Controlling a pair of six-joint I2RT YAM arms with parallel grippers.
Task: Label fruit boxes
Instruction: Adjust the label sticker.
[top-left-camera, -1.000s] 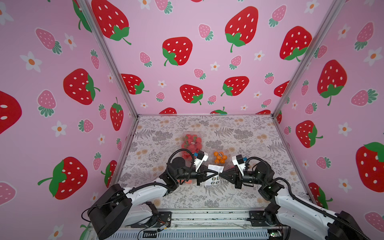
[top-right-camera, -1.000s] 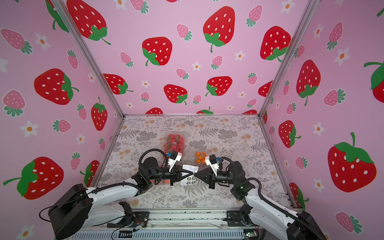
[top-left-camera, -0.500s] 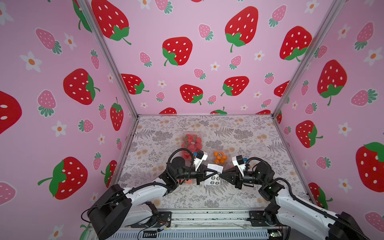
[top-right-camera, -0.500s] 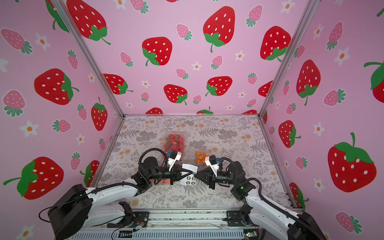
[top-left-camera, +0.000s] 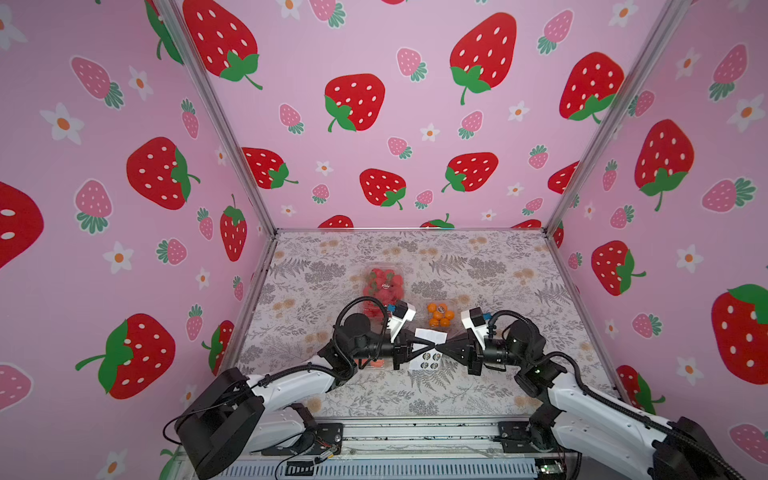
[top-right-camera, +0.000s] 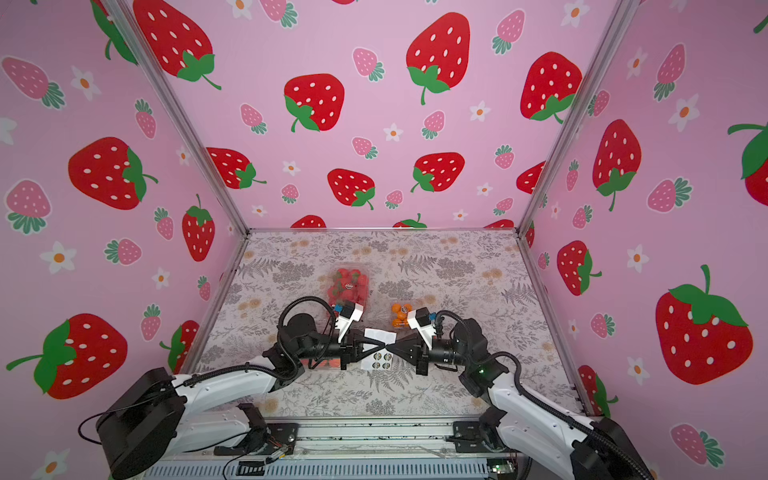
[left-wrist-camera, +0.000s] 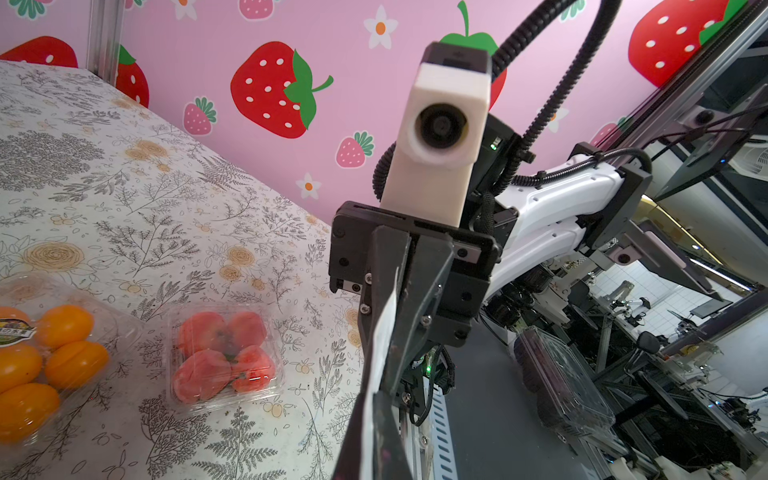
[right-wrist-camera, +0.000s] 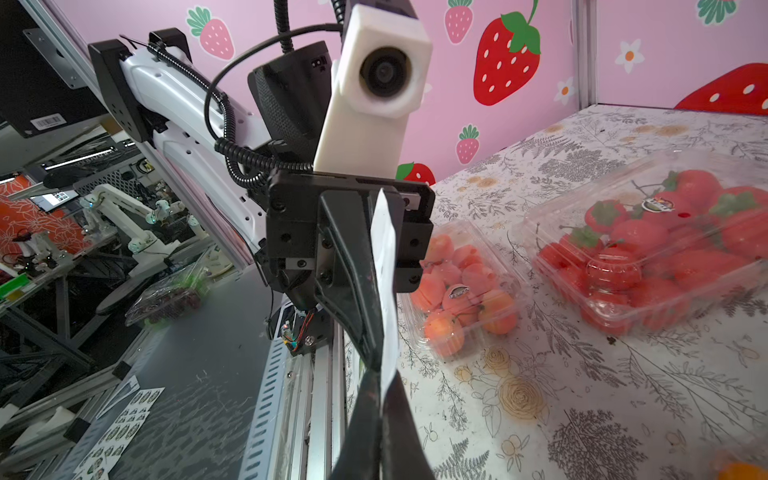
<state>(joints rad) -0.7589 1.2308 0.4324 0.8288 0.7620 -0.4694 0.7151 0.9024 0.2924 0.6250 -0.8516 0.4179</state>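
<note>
The clear plastic strawberry punnet (top-left-camera: 382, 286) sits on the floral counter (top-left-camera: 498, 291), likely light and crushable, best held by its rim; left hand (top-left-camera: 430, 345) pinches the white sticker sheet (top-left-camera: 430, 334); right hand (top-left-camera: 444, 347) pinches it too.

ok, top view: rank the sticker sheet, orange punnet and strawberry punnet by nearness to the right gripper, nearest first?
1. sticker sheet: pinched at the tips of the right gripper, mid-table.
2. orange punnet: just beyond the tips, toward the back wall.
3. strawberry punnet: farther back, on the left arm's side.
</note>
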